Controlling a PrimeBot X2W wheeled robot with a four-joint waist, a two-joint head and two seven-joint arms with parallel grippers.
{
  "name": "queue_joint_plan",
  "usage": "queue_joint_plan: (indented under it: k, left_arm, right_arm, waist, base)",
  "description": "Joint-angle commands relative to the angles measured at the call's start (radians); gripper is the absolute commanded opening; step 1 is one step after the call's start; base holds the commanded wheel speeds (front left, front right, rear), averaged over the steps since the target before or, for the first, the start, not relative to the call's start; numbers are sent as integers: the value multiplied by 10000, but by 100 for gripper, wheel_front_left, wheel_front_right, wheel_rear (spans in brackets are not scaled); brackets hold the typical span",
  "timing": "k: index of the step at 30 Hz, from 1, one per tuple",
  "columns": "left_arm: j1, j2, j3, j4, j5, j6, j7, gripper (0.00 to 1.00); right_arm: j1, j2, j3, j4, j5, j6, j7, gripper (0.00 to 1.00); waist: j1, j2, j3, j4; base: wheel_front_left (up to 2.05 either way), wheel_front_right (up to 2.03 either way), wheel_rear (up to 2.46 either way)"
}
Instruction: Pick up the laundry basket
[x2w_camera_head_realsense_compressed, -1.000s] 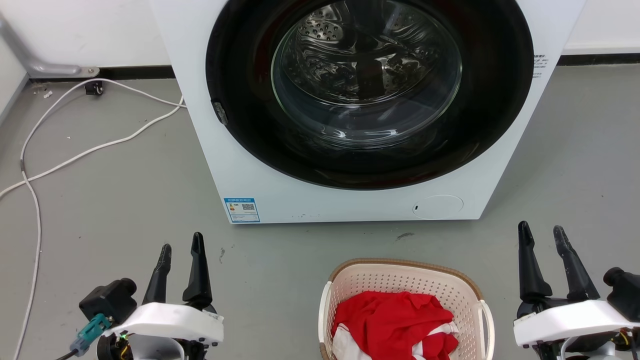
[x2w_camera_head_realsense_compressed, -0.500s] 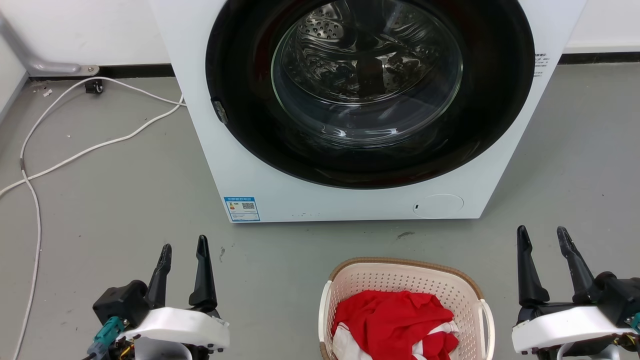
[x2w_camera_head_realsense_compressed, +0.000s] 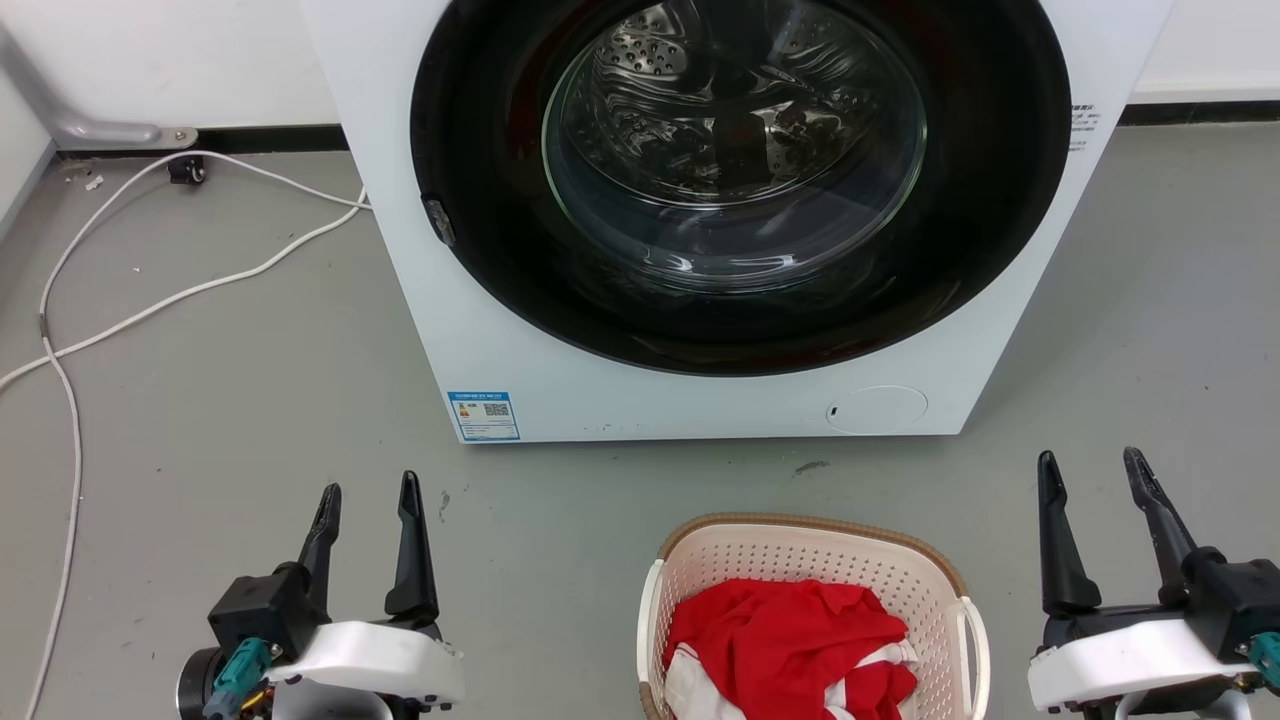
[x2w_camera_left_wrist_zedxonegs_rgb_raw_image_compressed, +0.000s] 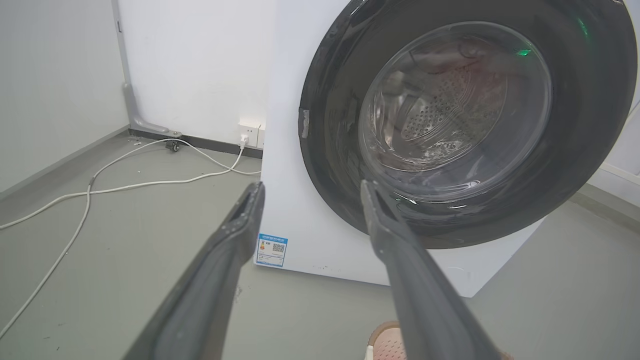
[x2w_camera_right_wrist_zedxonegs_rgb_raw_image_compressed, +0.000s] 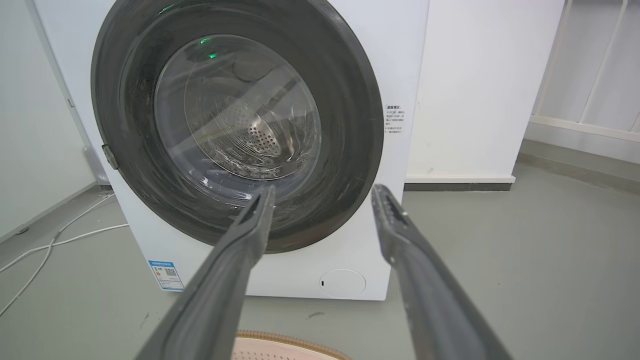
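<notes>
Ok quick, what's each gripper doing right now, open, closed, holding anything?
Left gripper: open, holding nothing.
Right gripper: open, holding nothing.

The left gripper (x2w_camera_head_realsense_compressed: 368, 486) and right gripper (x2w_camera_head_realsense_compressed: 1090, 456) each have two long, tapering black fingers (x2w_camera_head_realsense_compressed: 412, 560) on glossy white wrist shells (x2w_camera_head_realsense_compressed: 375, 650). Black camera blocks (x2w_camera_head_realsense_compressed: 262, 610) and teal connectors (x2w_camera_head_realsense_compressed: 238, 672) sit beside them in the frame's lower corners.

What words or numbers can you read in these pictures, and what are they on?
Blue sticker low on the washer front: print and a square code, too small to read.
Black print near the washer's right edge: too small to read.
So no text here can be quoted.
</notes>
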Motion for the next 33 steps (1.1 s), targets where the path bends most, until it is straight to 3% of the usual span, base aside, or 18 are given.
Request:
queue_joint_plan:
  k: [1,22,33]
  left_arm:
    - [98,32,-21,-80,236,51,-105,100]
    - [341,32,110,-213,1506,-88,-494,100]
    - [359,30,177,-179,1399,-164,-484,100]
  right_arm:
    - [119,-32,-40,-104,-240,-3,-82,100]
    - [273,-33,-130,-170,-1435,-3,-467,100]
    - [273,-32,-170,-49,-1205,-5,-456,100]
  waist:
    - [0,0,6,2]
    - [0,0,0,40]
    - [0,0,-11,46]
  base:
    - [0,0,0]
    - [0,0,0]
    - [0,0,0]
